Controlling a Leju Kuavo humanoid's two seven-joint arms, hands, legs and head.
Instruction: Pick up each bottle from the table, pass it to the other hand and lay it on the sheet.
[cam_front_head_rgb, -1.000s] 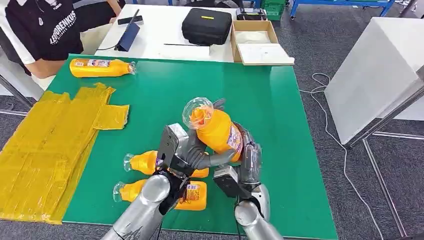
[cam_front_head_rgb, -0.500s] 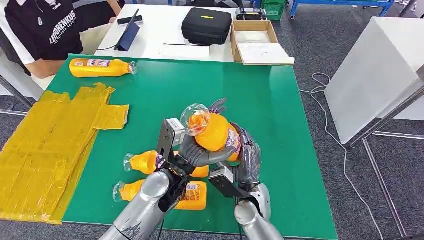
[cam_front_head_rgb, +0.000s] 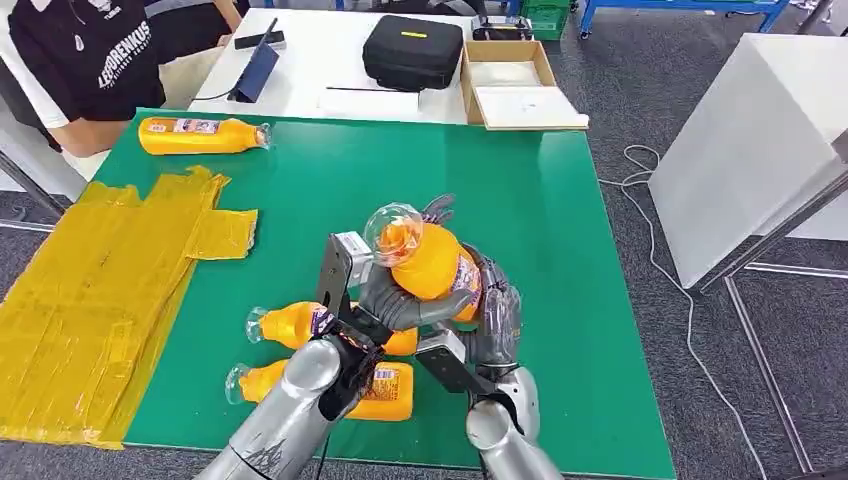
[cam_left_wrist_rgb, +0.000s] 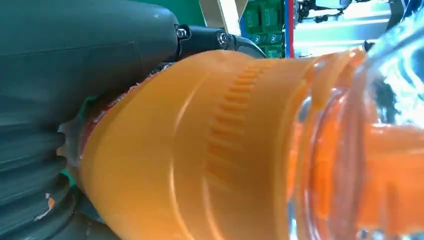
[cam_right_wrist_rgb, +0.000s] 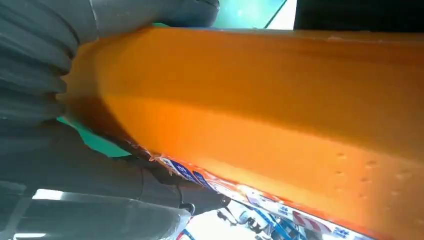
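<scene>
I see both hands, left (cam_front_head_rgb: 385, 300) and right (cam_front_head_rgb: 495, 315), clasping one bottle (cam_front_head_rgb: 430, 262) (cap tilted up) above the green table (cam_front_head_rgb: 560, 230).

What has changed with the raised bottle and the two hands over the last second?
The raised bottle has stayed in about the same place, with both hands still around it. The left hand has closed in more snugly around it, while the right hand still grips it. The two bottles near the front edge, the far bottle and the yellow sheet have not moved.
</scene>
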